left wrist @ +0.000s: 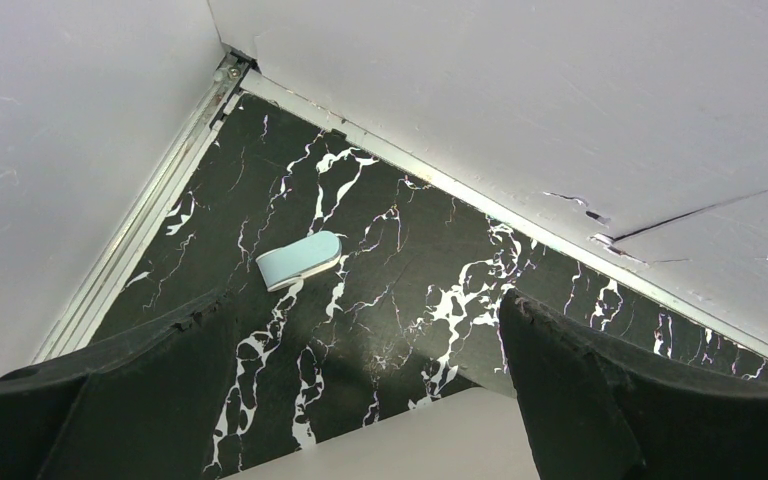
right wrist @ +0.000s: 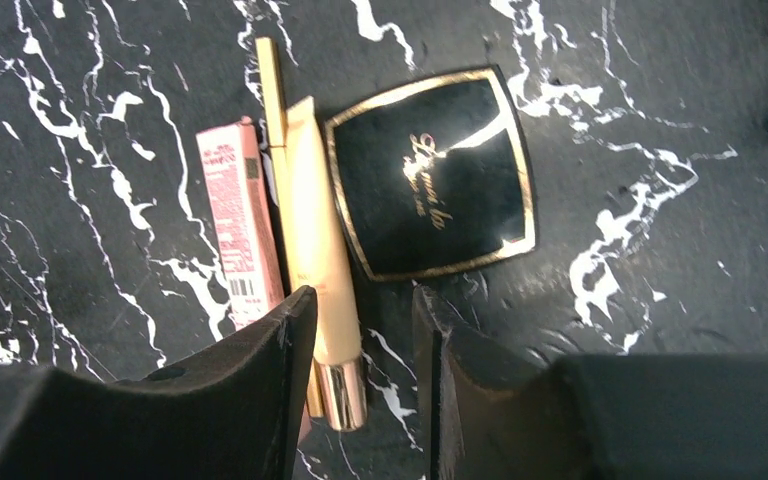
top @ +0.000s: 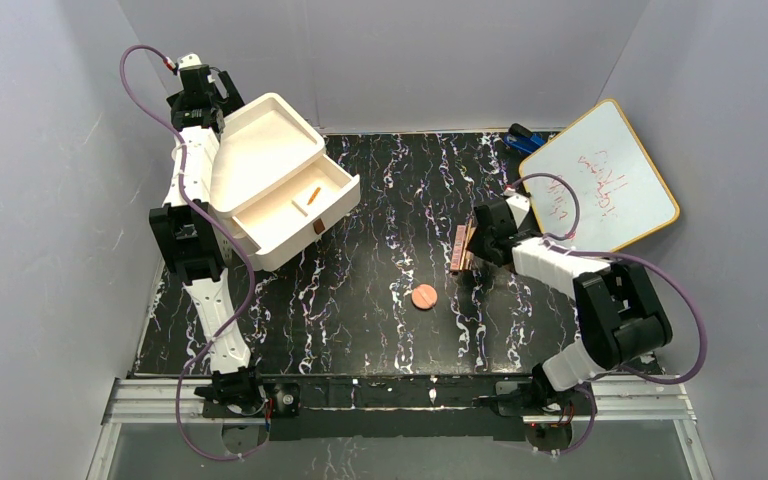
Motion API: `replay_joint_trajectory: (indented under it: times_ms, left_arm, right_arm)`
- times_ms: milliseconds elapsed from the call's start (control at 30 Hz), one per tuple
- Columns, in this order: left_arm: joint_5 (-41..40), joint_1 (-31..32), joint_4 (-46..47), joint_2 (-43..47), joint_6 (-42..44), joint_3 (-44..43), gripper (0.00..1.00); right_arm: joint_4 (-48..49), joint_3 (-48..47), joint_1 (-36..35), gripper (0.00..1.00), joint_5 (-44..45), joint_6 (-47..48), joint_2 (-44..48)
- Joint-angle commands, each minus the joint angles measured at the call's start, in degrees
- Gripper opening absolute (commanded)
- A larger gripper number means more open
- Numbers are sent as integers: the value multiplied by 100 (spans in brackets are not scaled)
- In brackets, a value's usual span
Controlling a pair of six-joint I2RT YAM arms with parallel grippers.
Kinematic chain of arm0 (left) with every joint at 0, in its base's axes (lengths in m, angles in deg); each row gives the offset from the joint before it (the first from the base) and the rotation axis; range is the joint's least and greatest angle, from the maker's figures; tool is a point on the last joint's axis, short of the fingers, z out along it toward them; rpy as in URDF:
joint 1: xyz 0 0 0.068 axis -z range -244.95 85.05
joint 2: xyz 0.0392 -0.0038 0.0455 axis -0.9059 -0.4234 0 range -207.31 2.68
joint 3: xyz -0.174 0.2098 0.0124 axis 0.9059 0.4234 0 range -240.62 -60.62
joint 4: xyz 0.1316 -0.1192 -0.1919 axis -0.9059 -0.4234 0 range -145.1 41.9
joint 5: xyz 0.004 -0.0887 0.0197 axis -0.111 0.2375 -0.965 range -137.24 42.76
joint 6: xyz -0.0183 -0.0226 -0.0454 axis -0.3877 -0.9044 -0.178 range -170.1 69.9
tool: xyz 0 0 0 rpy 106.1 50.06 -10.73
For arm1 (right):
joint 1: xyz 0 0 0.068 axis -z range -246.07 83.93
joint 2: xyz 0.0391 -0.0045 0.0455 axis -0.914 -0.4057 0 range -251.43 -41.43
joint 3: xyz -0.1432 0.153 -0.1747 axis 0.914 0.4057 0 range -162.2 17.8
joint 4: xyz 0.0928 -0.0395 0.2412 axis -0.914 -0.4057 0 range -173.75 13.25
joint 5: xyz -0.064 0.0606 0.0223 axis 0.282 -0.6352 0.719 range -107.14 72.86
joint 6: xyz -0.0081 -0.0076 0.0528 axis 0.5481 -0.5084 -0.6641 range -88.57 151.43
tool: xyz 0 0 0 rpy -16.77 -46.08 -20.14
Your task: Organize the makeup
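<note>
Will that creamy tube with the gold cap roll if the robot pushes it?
Maybe: the cream tube looks round. The pink box and black compact beside it would likely block it. Its shiny cap may be slippery.

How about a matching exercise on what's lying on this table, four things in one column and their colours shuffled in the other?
Things:
A. round disc
B. square compact
C. slim box
D. small rounded case

Colours:
1. pink, with printed text
2. black with a gold edge
3. copper-brown
4. pale blue on top, white at the side

Pairs: A-3, B-2, C-1, D-4
</note>
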Motion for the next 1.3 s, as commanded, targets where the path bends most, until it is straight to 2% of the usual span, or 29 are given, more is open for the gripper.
replay_joint_trajectory:
  times_ms: [0, 333, 567, 633, 933, 1267]
  left_arm:
    - [194, 118, -137, -19, 117, -157, 98]
    - [156, 118, -139, -10, 153, -146, 99]
    - [160, 119, -143, -36, 153, -164, 99]
    - [164, 118, -143, -36, 153, -164, 99]
    - [173, 118, -148, -17, 152, -164, 98]
    - [167, 118, -148, 7, 153, -146, 98]
  right_arm:
    - [397, -395, 72, 47, -114, 217, -242]
    - [369, -589, 88, 46, -163, 310, -559]
    - [218, -491, 97, 33, -107, 389, -515]
    - [174, -463, 102, 32, -109, 399, -510]
    - [164, -298, 99, 36, -245, 400, -536]
    - [151, -318, 94, 36, -454, 423, -698]
